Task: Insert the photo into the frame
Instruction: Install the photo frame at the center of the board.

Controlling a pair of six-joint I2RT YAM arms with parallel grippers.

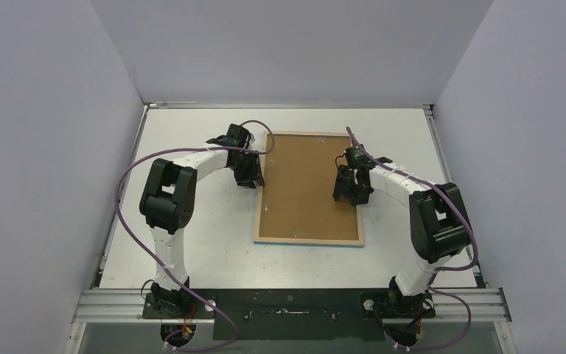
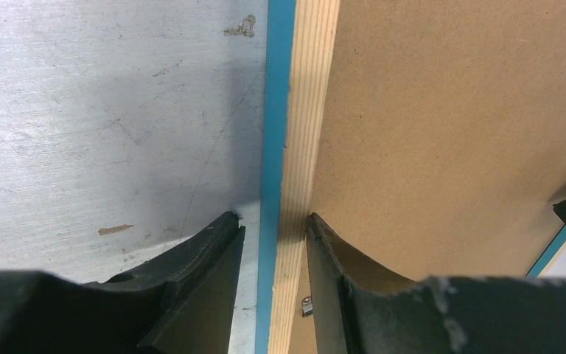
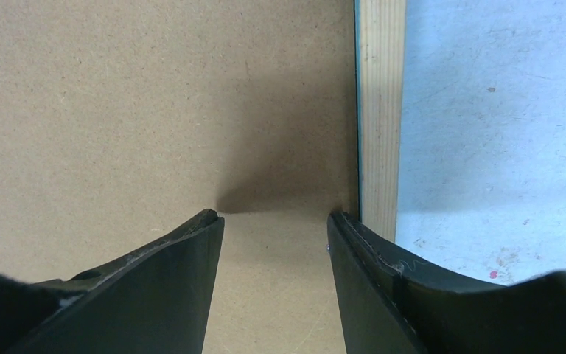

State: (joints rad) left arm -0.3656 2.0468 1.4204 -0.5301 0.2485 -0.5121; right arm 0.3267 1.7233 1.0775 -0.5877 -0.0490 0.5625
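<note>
Pale grey walls close in a scuffed white table, and the frame lies flat at its centre, face down: the light wood back is up, a thin blue edge shows along its side, and the brown backing board fills it. The left gripper sits at the frame's left rail with its 2 fingers partly spread astride it, the outer finger over the table with a sliver of table between it and the blue edge, the inner one over the board. The right gripper hangs over the board just inside the right rail, fingers spread moderately wide with nothing between them
</note>
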